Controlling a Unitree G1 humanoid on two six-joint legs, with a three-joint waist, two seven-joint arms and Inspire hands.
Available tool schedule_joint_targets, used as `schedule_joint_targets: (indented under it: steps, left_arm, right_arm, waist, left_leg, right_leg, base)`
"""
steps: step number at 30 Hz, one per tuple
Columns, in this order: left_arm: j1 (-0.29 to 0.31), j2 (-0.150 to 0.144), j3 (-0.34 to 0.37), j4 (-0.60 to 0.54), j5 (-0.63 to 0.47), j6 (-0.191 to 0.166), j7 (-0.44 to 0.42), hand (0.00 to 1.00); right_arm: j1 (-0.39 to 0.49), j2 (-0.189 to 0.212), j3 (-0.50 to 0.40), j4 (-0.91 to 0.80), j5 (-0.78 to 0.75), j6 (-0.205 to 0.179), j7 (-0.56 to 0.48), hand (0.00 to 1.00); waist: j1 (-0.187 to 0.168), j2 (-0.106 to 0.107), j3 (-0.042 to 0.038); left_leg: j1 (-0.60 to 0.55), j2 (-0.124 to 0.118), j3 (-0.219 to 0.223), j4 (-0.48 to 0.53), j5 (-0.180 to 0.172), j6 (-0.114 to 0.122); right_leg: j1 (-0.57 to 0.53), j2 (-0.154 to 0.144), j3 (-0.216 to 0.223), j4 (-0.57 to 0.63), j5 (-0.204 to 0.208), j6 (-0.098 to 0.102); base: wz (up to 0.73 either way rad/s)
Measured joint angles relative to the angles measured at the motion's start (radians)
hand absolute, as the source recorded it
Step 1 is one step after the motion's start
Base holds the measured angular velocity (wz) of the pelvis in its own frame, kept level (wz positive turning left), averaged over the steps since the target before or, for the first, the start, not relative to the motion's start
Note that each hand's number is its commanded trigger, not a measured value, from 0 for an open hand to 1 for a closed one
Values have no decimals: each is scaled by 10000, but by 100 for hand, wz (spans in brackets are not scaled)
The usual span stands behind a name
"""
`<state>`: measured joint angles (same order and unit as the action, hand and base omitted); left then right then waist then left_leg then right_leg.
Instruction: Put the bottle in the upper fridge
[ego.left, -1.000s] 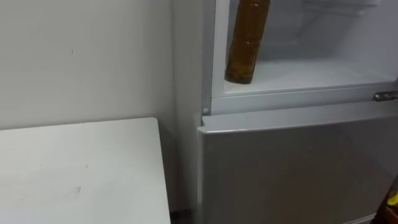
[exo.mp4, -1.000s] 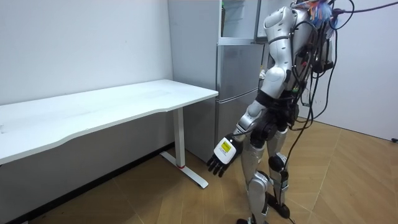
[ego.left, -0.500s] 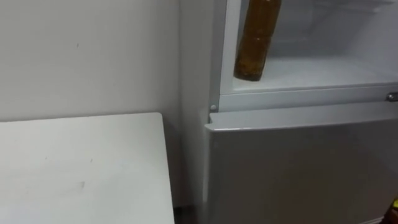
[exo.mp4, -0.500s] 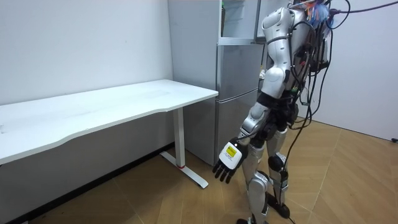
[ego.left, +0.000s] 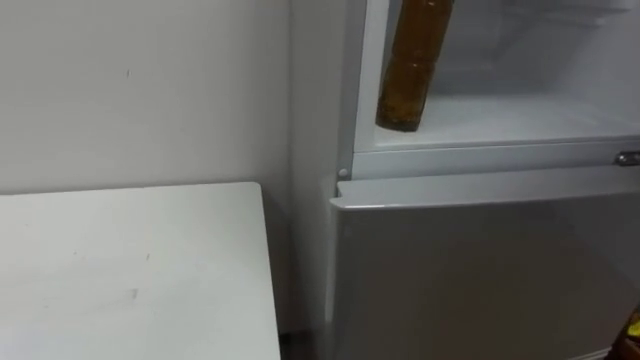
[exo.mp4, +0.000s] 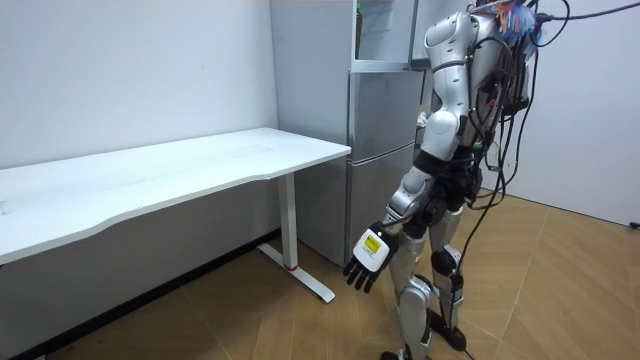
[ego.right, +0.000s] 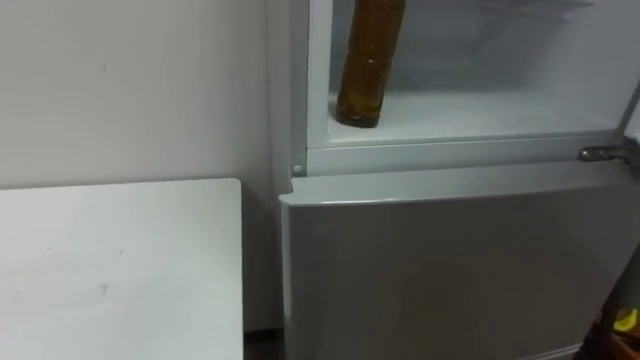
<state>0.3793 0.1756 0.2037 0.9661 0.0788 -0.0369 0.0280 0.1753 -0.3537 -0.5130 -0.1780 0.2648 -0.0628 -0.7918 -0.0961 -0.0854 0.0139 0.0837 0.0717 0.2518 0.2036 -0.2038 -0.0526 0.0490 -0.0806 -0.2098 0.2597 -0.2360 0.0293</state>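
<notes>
A brown bottle (ego.left: 410, 70) stands upright on the white shelf (ego.left: 520, 115) of the open upper fridge compartment, near its left wall; its top is cut off by the view's edge. No hand touches it. In the room view I stand close in front of the fridge (exo.mp4: 378, 150). My left hand (exo.mp4: 367, 262) hangs low beside my leg, fingers relaxed and spread, holding nothing.
The grey lower fridge door (ego.left: 480, 270) is closed below the shelf. A white table (ego.left: 130, 270) stands to my left against the wall, its corner close to the fridge. A metal hinge (ego.left: 628, 158) shows at the right edge, and something yellow (ego.left: 632, 325) sits low on the right.
The eye view has shifted a little, so the camera moved. In the room view my left hand has swung slightly lower and closer to my leg. The bottle has stayed put.
</notes>
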Motion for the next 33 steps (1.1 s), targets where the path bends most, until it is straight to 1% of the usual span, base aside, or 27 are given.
schedule_joint_targets:
  steps: [4,5,10,13,15,16,17,19,20,22,24,27,28,29,31,33]
  left_arm:
    - [-4,0,4,3,9,-1,-15,0]
    - [-3,0,4,6,8,-1,-20,0]
    - [-25,0,31,10,8,0,-28,0]
    - [-30,0,83,10,8,3,-29,0]
    - [-30,0,86,9,10,5,-29,0]
    - [-48,1,84,-13,9,5,-28,0]
    - [-72,7,86,-19,8,5,-27,0]
    - [-72,9,79,-19,8,6,-26,0]
    - [-72,9,67,-19,6,6,-21,0]
    - [-72,9,38,-19,11,15,6,0]
    - [-116,10,7,-5,12,24,20,0]
    - [-128,14,-86,10,8,33,37,0]
    - [-110,12,-141,26,10,38,38,0]
    - [-120,13,-159,79,18,62,38,0]
    - [-149,13,-159,53,15,81,38,0]
    - [-153,11,-160,47,15,80,37,0]
  right_arm:
    - [0,-32,3,-123,-56,39,107,0]
    - [0,-32,5,-261,-69,153,127,0]
    - [1,-33,123,-611,-352,434,389,0]
    - [-33,-49,80,-1061,-355,435,410,0]
    - [-391,-70,84,-1723,-384,298,438,0]
    - [-632,-183,85,-1961,-561,173,441,0]
    - [-713,-375,91,-1965,-770,18,455,0]
    - [-857,-518,115,-2031,-845,-212,560,0]
    - [-906,-558,131,-2115,-835,-337,642,0]
    - [-937,-576,156,-2188,-814,-454,833,0]
    - [-981,-577,198,-2202,-761,-496,982,0]
    - [-978,-574,363,-2202,-742,-525,1315,0]
    - [-978,-573,500,-2201,-742,-536,1437,0]
    - [-976,-572,643,-2200,-714,-540,1583,0]
    - [-976,-569,722,-2181,-645,-576,1746,0]
    - [-976,-568,819,-2163,-629,-591,1888,0]
  waist:
    - [26,-2,1]
    - [37,-2,1]
    - [56,-21,12]
    - [69,-21,12]
    - [69,-19,10]
    - [100,-43,6]
    - [175,-50,-10]
    - [208,-88,-40]
    - [268,-110,-46]
    - [376,-103,-42]
    - [461,-111,-50]
    - [510,-49,-52]
    - [514,-36,-63]
    - [525,12,-58]
    - [526,54,-63]
    - [623,114,-73]
  left_leg:
    - [1,0,0,0,0,0]
    - [1,0,0,0,0,0]
    - [0,0,-1,-1,0,0]
    - [1,1,-1,1,0,0]
    - [18,5,0,10,0,0]
    - [38,8,16,10,0,-1]
    - [69,10,46,9,0,-1]
    - [83,13,66,8,0,-1]
    - [85,15,66,7,0,-1]
    - [82,15,63,7,-1,-1]
    - [81,15,58,8,-2,0]
    - [89,15,52,10,-2,0]
    - [101,15,52,10,-2,0]
    - [108,14,-27,16,-2,0]
    - [110,24,-46,15,-2,0]
    - [123,36,-45,9,-2,0]
  right_leg:
    - [1,0,-2,2,1,-1]
    - [3,0,-2,1,1,-1]
    - [6,0,1,3,2,-2]
    - [12,2,14,4,2,-3]
    - [18,13,51,-18,2,-4]
    - [33,13,63,-32,3,-5]
    - [57,14,84,-33,3,-5]
    - [60,15,108,-30,4,-7]
    - [60,16,109,-30,6,-9]
    - [60,17,108,-42,13,-13]
    - [67,17,95,-55,24,-14]
    - [111,23,78,-95,46,-7]
    - [134,24,70,-105,49,-6]
    - [206,28,2,-164,63,-5]
    - [224,36,-33,-189,74,-11]
    - [238,50,-32,-201,78,-17]
  base:
    - [0]
    - [0]
    - [0]
    - [-1]
    - [-4]
    - [0]
    - [-3]
    - [-2]
    - [0]
    - [0]
    - [0]
    - [2]
    - [6]
    - [9]
    - [6]
    - [0]
